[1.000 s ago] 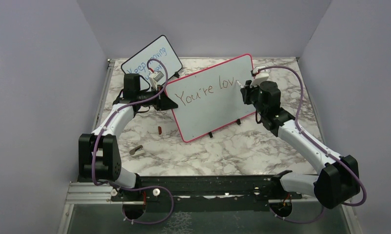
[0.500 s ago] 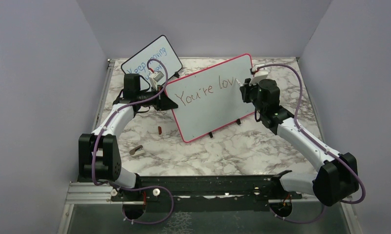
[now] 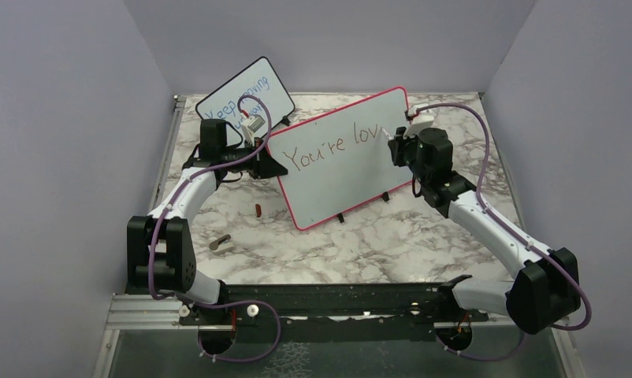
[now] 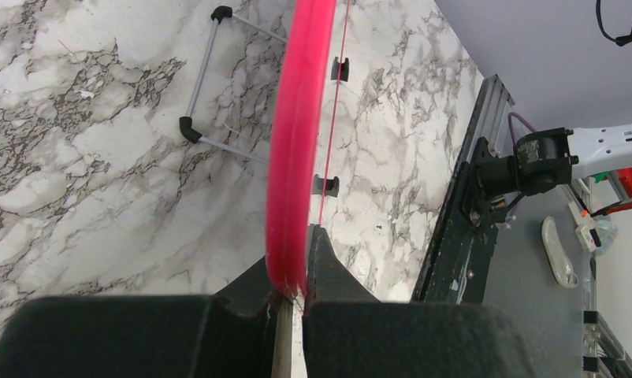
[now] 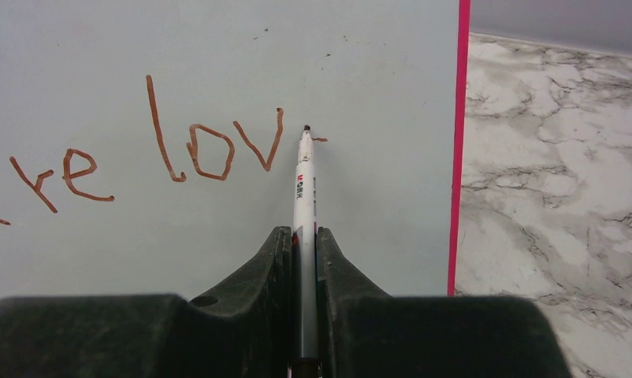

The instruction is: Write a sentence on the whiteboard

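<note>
Right fingers (image 5: pixel 275 272) clamped on marker (image 5: pixel 304 193), tip just beyond "lov" to begin the next letter; left fingers (image 4: pixel 329 272) pinching whiteboard (image 4: pixel 297 142) edge; sentence (image 5: pixel 210 150) unfinished.

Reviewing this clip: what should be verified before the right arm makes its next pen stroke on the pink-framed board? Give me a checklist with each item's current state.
1. Right gripper shut on the slim white marker pen: ok.
2. Marker tip at the small stroke just right of the "v": ok.
3. Left gripper shut on the edge of the large white board with red-pink frame: ok.
4. Bare board right of the "v" for a few more letters: ok.
5. Brownish-red handwritten sentence complete: not ok, it reads "You're lov".
6. Tip pressing firmly enough on the board: cannot tell.
</note>
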